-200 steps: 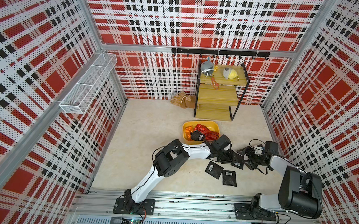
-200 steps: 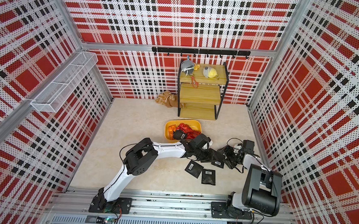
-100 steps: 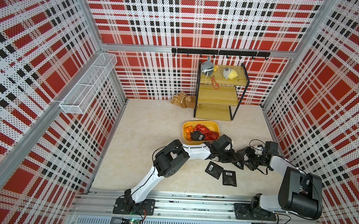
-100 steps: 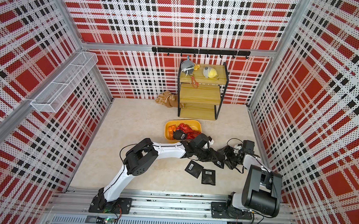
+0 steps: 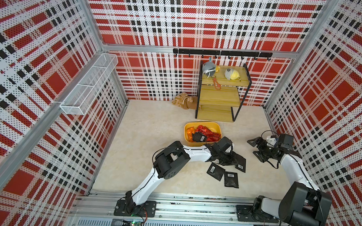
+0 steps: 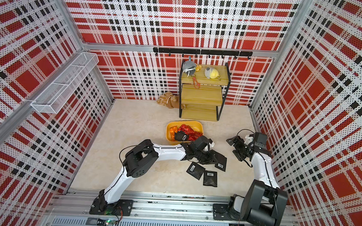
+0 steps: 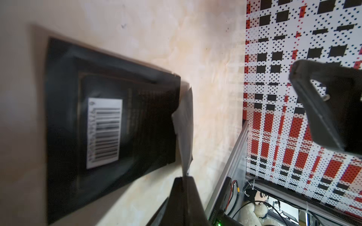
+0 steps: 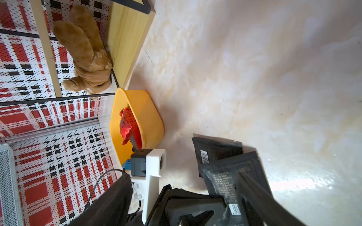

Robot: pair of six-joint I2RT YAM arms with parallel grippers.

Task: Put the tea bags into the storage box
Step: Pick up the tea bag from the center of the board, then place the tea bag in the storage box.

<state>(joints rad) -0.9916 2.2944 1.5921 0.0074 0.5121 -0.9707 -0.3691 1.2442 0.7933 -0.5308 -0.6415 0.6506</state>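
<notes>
Pinching thin, flat, glossy sachet (image 7: 183, 129): left hand (image 7: 184, 179).

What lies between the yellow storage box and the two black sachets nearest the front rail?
The left arm's wrist and the left gripper, shut on another sachet, cross that stretch, among more black sachets. Both top views show it.

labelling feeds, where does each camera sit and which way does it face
Top views: high over the front rail, looking down and back; both arms whole, the storage box mid-floor.
Left wrist: on the left arm, low over the floor, facing a plaid wall; its shut left hand, the gripped sachet edge-on.
Right wrist: on the right arm, facing the box and a brown plush; its open right hand frames the view.
Shared: the box shows in top and right wrist views; barcoded black sachets in all.
</notes>
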